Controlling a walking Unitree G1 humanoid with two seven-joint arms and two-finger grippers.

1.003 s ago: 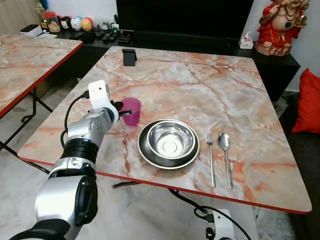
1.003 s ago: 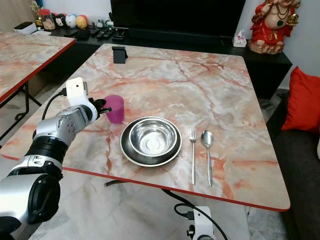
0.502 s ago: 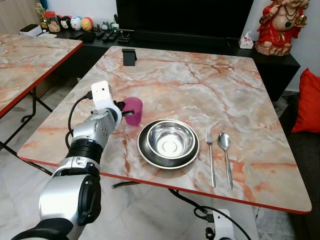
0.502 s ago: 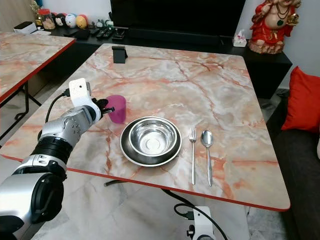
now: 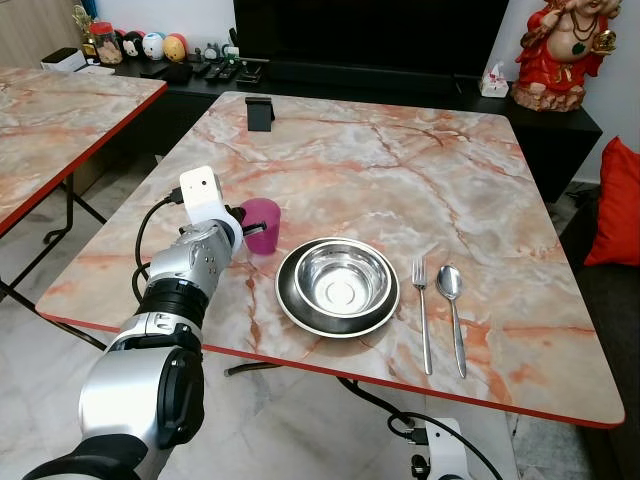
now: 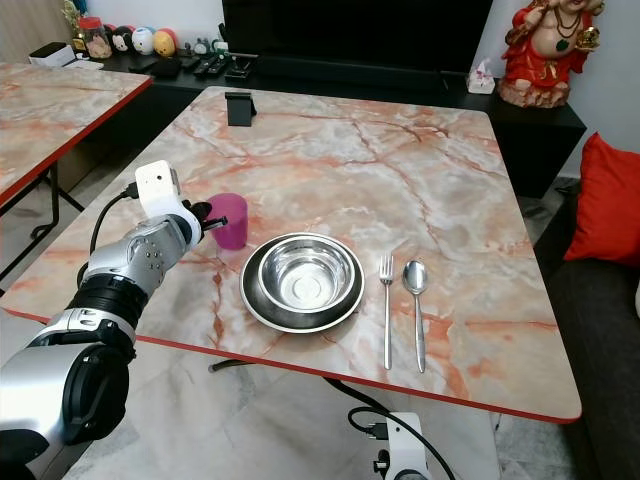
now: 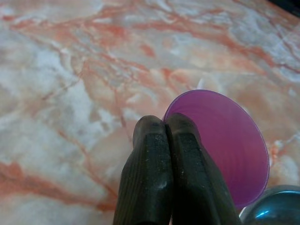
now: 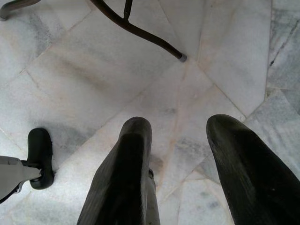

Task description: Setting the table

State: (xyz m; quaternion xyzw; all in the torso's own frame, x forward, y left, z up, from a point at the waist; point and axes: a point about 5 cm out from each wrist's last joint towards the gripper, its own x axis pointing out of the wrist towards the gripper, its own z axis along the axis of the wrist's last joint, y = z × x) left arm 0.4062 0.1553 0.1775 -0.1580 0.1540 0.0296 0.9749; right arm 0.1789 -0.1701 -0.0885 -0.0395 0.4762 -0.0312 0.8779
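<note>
A purple cup (image 5: 263, 224) stands upright on the marble table (image 5: 400, 170), just left of a steel bowl (image 5: 338, 283) that sits in a dark plate (image 5: 290, 305). My left gripper (image 5: 246, 226) reaches in from the cup's left. In the left wrist view its fingers (image 7: 150, 164) are pressed together at the rim of the cup (image 7: 225, 140), with the cup's wall pinched between them. A fork (image 5: 421, 305) and a spoon (image 5: 452, 300) lie side by side right of the plate. My right gripper (image 8: 180, 124) hangs open over the tiled floor (image 8: 70, 84).
A small black stand (image 5: 259, 113) sits at the table's far left edge. A second marble table (image 5: 60, 120) stands to the left across a gap. A dark cabinet (image 5: 350, 75) with a red statue (image 5: 560, 50) lines the back, and a red cushion (image 5: 620, 200) lies right.
The left gripper and the purple cup shifted slightly right together, then back left, and the gripper came down a little. Plate, bowl, fork and spoon stayed put.
</note>
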